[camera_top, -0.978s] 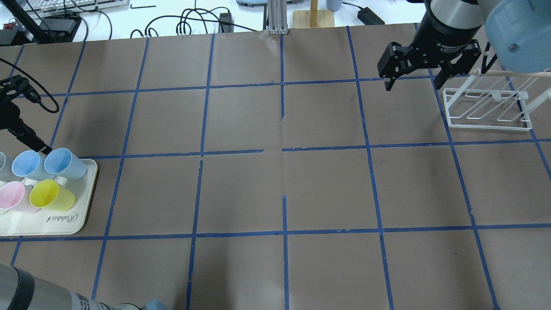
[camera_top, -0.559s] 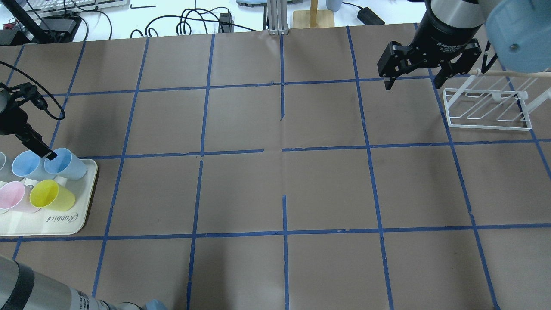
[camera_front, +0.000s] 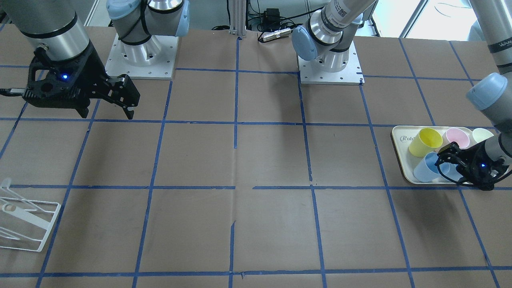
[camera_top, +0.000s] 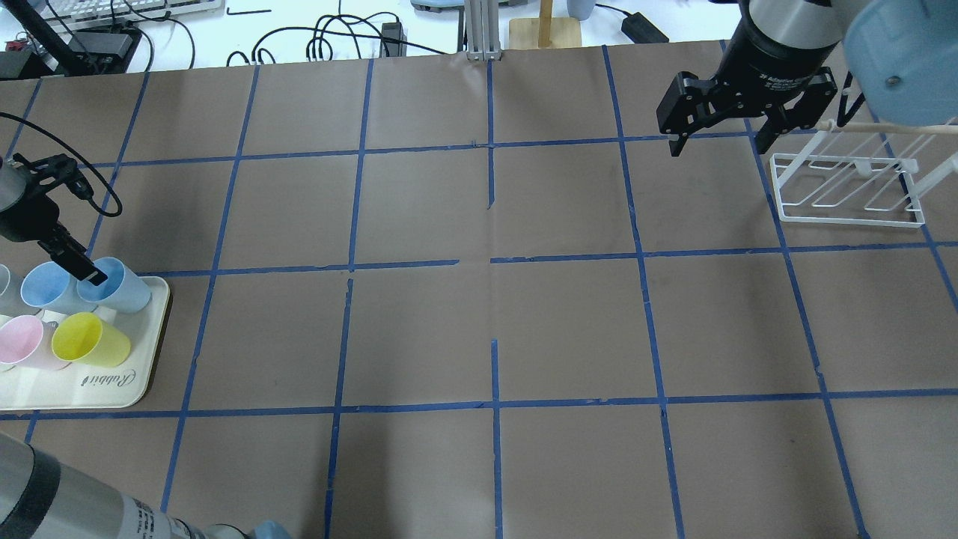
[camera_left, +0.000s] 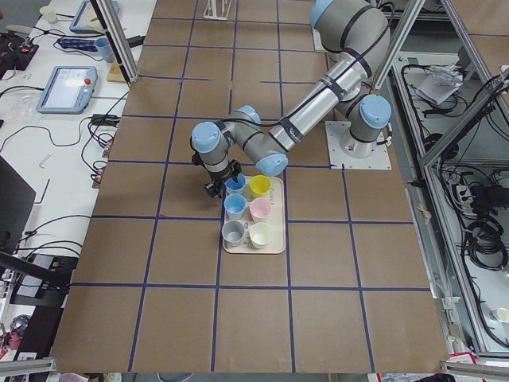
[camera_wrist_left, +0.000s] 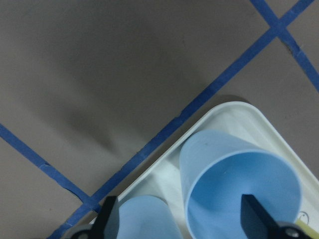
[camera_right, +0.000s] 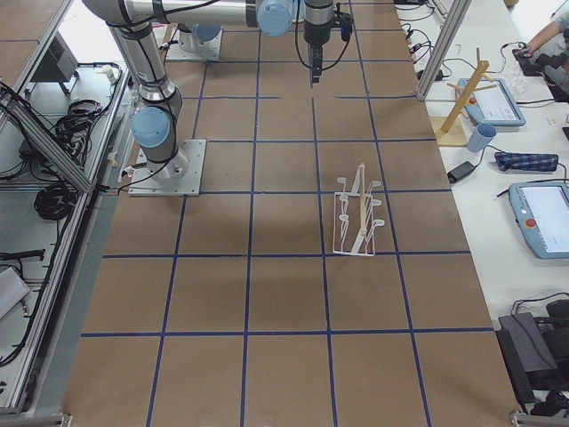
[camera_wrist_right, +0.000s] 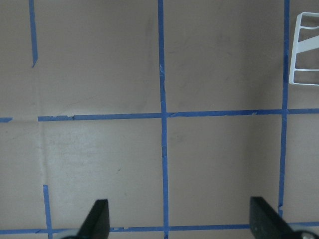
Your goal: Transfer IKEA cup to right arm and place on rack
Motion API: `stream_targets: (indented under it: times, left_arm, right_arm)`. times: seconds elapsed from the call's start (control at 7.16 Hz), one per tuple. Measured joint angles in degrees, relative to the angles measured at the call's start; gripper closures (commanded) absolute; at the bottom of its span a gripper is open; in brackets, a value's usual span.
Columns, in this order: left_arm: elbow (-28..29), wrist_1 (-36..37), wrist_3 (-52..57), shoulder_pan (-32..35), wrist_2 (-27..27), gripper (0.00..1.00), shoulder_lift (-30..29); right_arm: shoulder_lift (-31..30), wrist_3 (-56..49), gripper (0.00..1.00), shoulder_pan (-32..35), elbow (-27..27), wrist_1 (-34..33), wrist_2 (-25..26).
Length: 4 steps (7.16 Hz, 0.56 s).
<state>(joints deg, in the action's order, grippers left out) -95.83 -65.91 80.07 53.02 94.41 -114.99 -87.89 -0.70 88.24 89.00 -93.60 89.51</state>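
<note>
The IKEA cup [camera_top: 126, 290], pale blue, stands at the far corner of the cream tray [camera_top: 112, 389], next to a second blue cup [camera_top: 43, 288]. My left gripper [camera_top: 86, 271] is open and low over it. In the left wrist view one fingertip [camera_wrist_left: 255, 215] is inside the cup's [camera_wrist_left: 239, 169] mouth and the other [camera_wrist_left: 106, 215] is outside its wall, beside the second cup [camera_wrist_left: 142, 219]. My right gripper [camera_top: 718, 146] is open and empty, hovering just left of the white wire rack [camera_top: 846, 191]. The rack also shows in the front view [camera_front: 24, 224].
A yellow cup [camera_top: 86, 340] and a pink cup [camera_top: 22, 340] stand on the same tray, close in front of the blue ones. In the left side view two more cups share the tray [camera_left: 274, 243]. The brown table carries a blue tape grid.
My left gripper has moved right and down toward the tray, so that its finger has gone from beside the blue cup's rim to inside its mouth. The right gripper has barely moved.
</note>
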Motion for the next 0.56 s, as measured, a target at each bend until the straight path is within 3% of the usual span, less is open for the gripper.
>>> stream_targets:
  times: [0.14, 0.42, 0.56]
  left_arm:
    - [0.06, -0.24, -0.02, 0.07, 0.19, 0.48, -0.28]
    - [0.23, -0.62, -0.07, 0.14, 1.24, 0.48, -0.91]
    - [0.29, -0.7, -0.08, 0.15, 1.51, 0.64, -1.23]
  right_arm:
    - [0.0, 0.0, 0.0, 0.0, 0.0, 0.0, 0.03]
    - [0.0, -0.02, 0.0, 0.0, -0.04, 0.0, 0.06]
    - [0.0, -0.06, 0.0, 0.0, -0.03, 0.02, 0.12]
